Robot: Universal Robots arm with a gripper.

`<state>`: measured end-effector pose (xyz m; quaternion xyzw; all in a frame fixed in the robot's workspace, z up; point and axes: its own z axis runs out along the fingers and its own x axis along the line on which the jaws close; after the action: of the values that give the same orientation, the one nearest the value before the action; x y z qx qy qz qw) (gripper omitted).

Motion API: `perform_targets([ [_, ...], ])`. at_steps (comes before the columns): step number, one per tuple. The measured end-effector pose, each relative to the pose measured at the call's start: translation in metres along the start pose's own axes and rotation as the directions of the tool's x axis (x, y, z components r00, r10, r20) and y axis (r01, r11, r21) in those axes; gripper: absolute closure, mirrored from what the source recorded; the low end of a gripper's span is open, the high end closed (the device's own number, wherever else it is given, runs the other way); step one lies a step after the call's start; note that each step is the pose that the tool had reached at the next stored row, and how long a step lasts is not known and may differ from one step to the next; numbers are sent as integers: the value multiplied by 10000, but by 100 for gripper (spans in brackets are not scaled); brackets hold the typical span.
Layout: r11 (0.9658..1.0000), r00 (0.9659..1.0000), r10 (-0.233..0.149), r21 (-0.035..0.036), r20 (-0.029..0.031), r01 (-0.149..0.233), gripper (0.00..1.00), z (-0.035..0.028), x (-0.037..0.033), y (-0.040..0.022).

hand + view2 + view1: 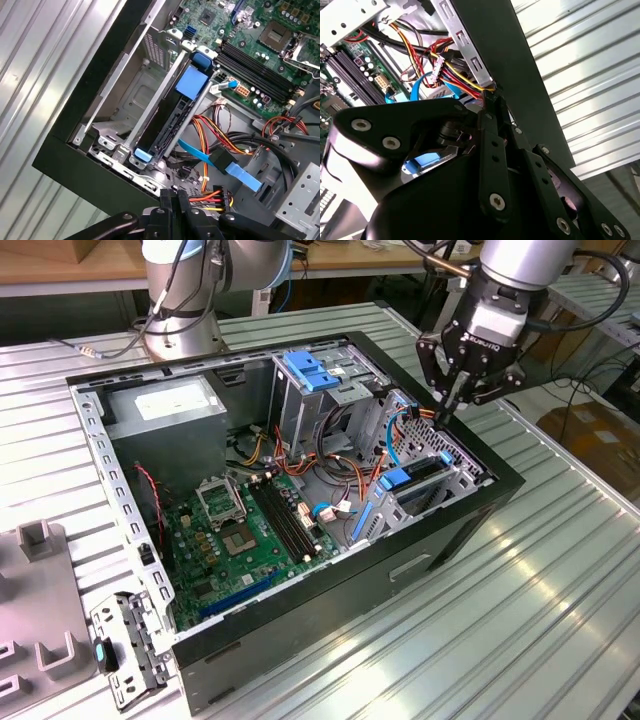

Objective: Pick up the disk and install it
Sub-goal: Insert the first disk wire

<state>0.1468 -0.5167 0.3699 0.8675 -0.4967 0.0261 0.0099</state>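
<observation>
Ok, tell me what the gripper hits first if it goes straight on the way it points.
Probably the orange-and-yellow cable bundle just below the gripper, beside the case wall, past the end of the disk. Depth is unclear, so it might slip past them.

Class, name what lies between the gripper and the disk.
In the first wrist view, a blue cable and orange-yellow wires lie between gripper and disk.
</observation>
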Motion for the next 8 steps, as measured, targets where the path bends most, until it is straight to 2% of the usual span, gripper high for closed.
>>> perform_targets([
  [5,9981,9981,617,-33,-6,-617,83,3,-12,19],
  [8,9971,9972,753,-41,-8,-753,83,2,-34,58],
])
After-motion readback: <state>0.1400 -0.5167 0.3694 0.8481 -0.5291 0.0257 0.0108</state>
